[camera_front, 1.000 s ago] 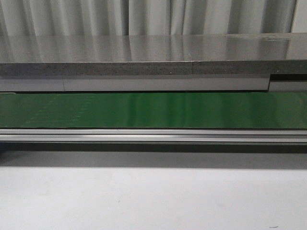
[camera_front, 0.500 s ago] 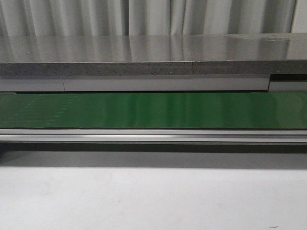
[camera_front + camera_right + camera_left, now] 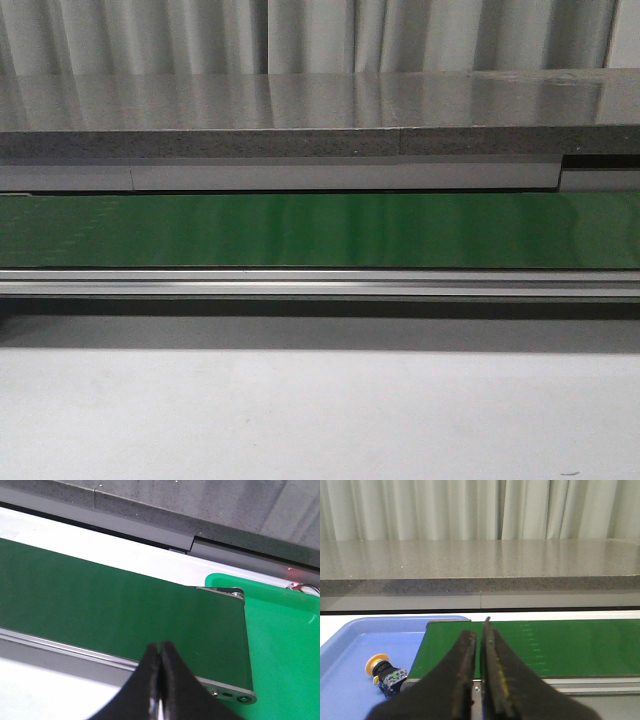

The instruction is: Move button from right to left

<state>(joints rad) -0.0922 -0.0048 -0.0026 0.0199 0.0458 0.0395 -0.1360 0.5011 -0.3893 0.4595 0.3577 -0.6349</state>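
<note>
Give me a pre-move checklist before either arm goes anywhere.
1. Button located: ok. The button lies on its side in the blue tray, seen from the left wrist.
2. Button at the left end: ok, it sits beside the left end of the belt.
3. Left pincer empty: ok, shut with nothing between the tips.
4. Right pincer empty: ok, shut, over the belt's near edge.
5. Green tray holds another button: cannot tell, only part is in view; the visible part is bare.
6. Belt carrying anything: ok, nothing on the stretch shown in the front view.
</note>
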